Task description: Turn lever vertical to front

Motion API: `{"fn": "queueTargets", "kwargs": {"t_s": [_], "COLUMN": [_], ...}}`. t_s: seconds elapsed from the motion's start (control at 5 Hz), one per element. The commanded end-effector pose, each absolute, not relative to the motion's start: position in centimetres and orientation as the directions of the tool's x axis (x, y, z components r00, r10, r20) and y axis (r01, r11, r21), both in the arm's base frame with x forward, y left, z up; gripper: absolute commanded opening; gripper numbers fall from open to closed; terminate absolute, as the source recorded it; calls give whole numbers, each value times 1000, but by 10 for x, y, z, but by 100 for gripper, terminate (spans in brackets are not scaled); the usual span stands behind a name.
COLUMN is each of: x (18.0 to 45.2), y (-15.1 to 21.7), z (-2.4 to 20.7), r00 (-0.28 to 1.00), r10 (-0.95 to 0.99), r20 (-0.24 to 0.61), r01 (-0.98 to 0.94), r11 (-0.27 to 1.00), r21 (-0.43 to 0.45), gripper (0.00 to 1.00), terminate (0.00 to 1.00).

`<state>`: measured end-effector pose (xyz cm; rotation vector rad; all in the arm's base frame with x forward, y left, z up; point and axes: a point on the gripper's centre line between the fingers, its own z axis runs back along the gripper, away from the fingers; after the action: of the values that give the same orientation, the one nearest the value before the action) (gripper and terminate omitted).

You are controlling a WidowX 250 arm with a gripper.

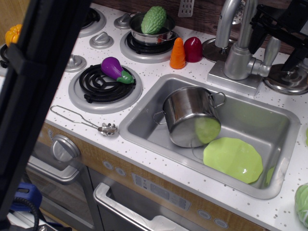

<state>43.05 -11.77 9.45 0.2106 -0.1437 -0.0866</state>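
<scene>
The lever (271, 52) is a short silver-grey paddle standing about upright, joined by a stubby side arm to the faucet body (238, 60) behind the sink's right half. My black gripper (275, 47) hangs at the top right, partly cut off by the frame edge. Its fingers look spread, one dark finger (255, 34) left of the paddle and one to its right. The paddle's top rises between them. I cannot tell whether either finger touches it.
The sink (144, 126) holds a tilted steel pot (190, 115) and a green plate (233, 159). A carrot (177, 54) and a red vegetable (193, 49) stand left of the faucet. An eggplant (116, 69) lies on a burner. A black bar (38, 91) blocks the left.
</scene>
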Motion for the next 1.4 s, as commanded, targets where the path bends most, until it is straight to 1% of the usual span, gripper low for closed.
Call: {"fn": "queueTargets", "kwargs": {"t_s": [0.0, 0.2, 0.6, 1.0, 1.2], "x": [430, 438, 464, 476, 482], "y": [-118, -118, -113, -110, -105], "z": [94, 106, 136, 127, 119], "r00": [986, 964, 945, 915, 907], "r10": [-101, -110, -124, -148, -163], "r20": [133, 241, 302, 376, 389], "r01": [71, 43, 32, 43, 54], "r11": [974, 963, 956, 961, 960], "r21": [214, 266, 293, 274, 276], "gripper": [100, 100, 100, 100, 100], "terminate": [0, 0, 0, 0, 0]}}
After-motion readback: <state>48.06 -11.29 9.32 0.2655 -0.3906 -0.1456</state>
